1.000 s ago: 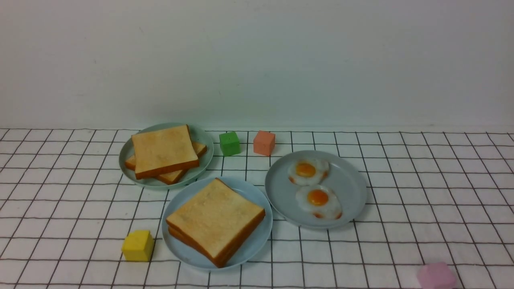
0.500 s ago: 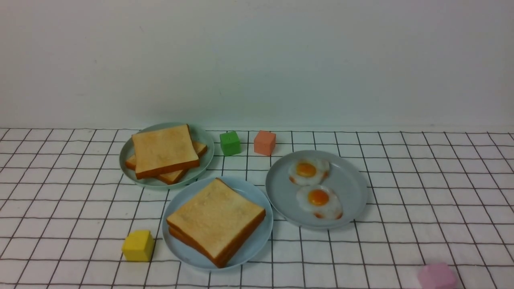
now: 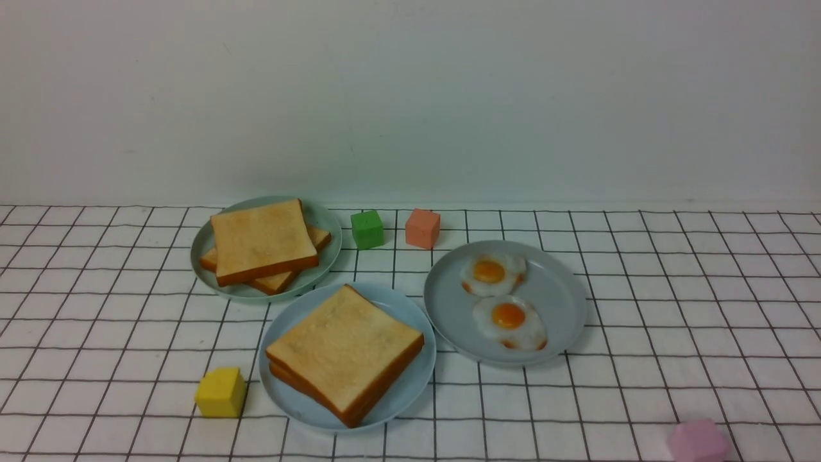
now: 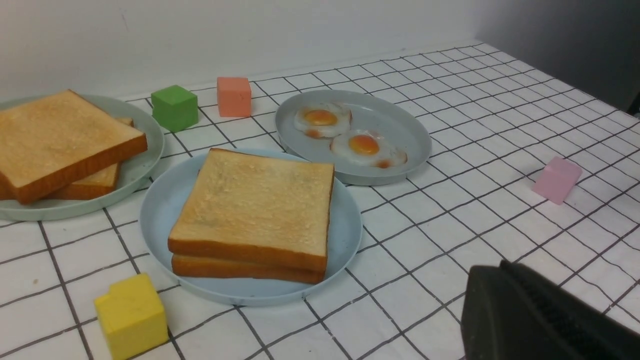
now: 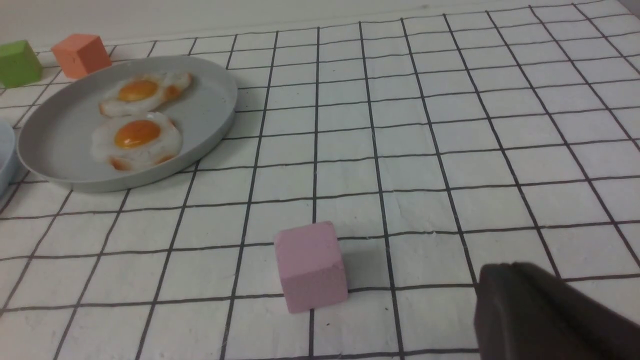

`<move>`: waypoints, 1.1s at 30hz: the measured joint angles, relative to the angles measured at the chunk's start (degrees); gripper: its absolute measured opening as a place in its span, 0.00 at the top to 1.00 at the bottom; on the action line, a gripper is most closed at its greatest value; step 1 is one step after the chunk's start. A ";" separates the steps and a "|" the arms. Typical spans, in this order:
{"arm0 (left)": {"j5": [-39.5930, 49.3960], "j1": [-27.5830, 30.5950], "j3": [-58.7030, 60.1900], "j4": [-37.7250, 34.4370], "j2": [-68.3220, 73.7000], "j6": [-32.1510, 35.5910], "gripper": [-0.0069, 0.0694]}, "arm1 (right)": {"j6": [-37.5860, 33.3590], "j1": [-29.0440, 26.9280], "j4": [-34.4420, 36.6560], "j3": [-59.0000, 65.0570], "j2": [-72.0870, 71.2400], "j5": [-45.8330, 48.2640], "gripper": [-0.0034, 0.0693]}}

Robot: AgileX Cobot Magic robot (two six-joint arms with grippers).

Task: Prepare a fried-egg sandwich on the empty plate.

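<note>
Both claws read shut with nothing in them: my left gripper [image 4: 540, 315] shows only as a dark block at the near edge of the tablecloth [image 3: 673, 308], and my right gripper [image 5: 550, 315] the same, beside the pink cube [image 5: 310, 267]. Neither appears in the front view. On the sky-blue plate [image 3: 282, 333], near the front edge of the cloth toward my left, two toast slices [image 3: 343, 350] already sit stacked; I cannot see an egg between them, so I cannot say the sandwich is finished. Two fried eggs [image 3: 510, 321] lie on the grey-blue plate [image 3: 558, 301] to the right, more toast [image 3: 260, 240] on the pale green plate [image 3: 324, 221] behind. I judge the toast light and slightly spongy, best pinched across a crust edge; the egg looks thin, floppy and smooth, so I'd take it by its white rim. No writing or brand is readable anywhere.
</note>
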 joint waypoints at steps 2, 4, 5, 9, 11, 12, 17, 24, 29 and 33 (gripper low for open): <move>0.00 0.00 0.00 0.00 0.00 0.00 0.91 | 0.00 0.00 0.00 0.00 0.00 0.00 0.97; 0.00 0.00 0.00 0.00 0.00 0.00 0.91 | 0.00 0.00 0.00 0.00 0.00 0.00 0.97; 0.00 0.00 0.00 0.00 0.00 0.00 0.91 | 0.00 0.00 0.00 0.00 0.00 0.00 0.96; -0.47 0.64 0.14 3.07 -0.17 0.06 0.91 | 0.00 0.00 0.00 0.00 0.00 0.00 0.96; -0.88 3.08 0.80 3.64 -1.56 -0.54 0.91 | 0.00 0.00 0.00 0.00 0.00 -0.03 0.96; -0.94 3.52 0.88 3.64 -1.56 -0.62 0.91 | 0.00 0.00 0.00 0.00 0.00 -0.03 0.96; -0.42 18.11 2.32 2.84 -10.35 -3.78 0.93 | 0.00 0.00 0.00 0.00 0.00 -0.03 0.95; 5.17 35.41 8.40 -0.04 -14.34 -4.30 0.93 | 0.00 0.00 0.00 0.00 0.00 -0.07 0.95; 13.61 37.58 8.99 -1.27 -14.34 -4.34 0.93 | 0.00 0.00 0.00 0.00 0.00 -0.10 0.94; 14.01 37.69 8.99 -2.61 -14.34 -5.89 0.93 | 0.00 0.00 0.00 0.00 0.00 -0.10 0.93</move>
